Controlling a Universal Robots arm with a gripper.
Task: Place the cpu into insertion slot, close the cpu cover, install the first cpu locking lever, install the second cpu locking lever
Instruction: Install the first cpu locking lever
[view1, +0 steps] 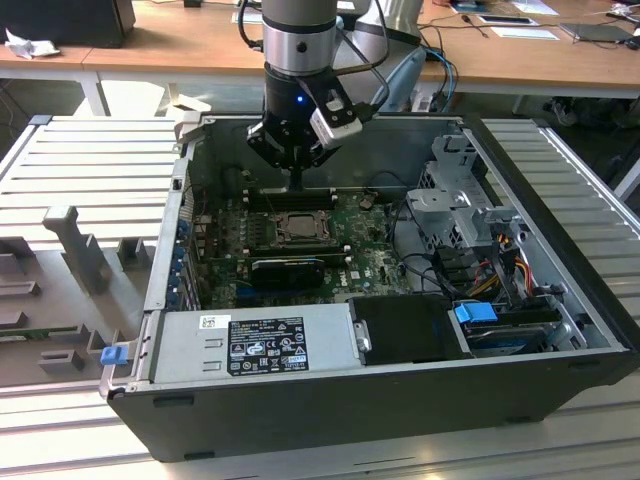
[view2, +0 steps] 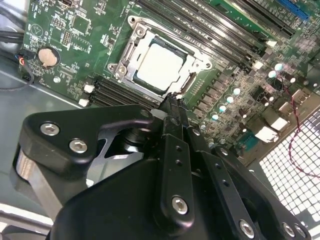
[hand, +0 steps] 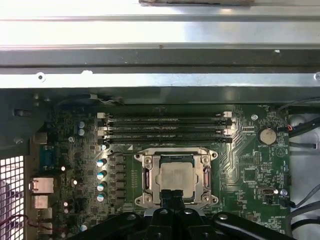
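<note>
The cpu (hand: 176, 176), a pale silver square, lies in the socket on the green motherboard; it also shows in the second wrist view (view2: 159, 66) and small in the exterior view (view1: 300, 229). The cpu cover (hand: 148, 172) lies flat around it as a metal frame (view2: 196, 64), its opening showing the chip top. My gripper (view1: 298, 184) hangs inside the open case just above the socket's edge, on the side toward the far memory slots in the exterior view. Its fingertips (view2: 171, 99) stand together with nothing between them, over the frame's rim (hand: 173, 194).
Black memory slots (hand: 167, 127) run along two opposite sides of the socket. A long black card (view1: 290, 268) lies on the socket's near side, a power supply (view1: 255, 340) in front, and a drive cage with cables (view1: 470, 215) at the exterior view's right. Case walls (view1: 170, 230) surround everything.
</note>
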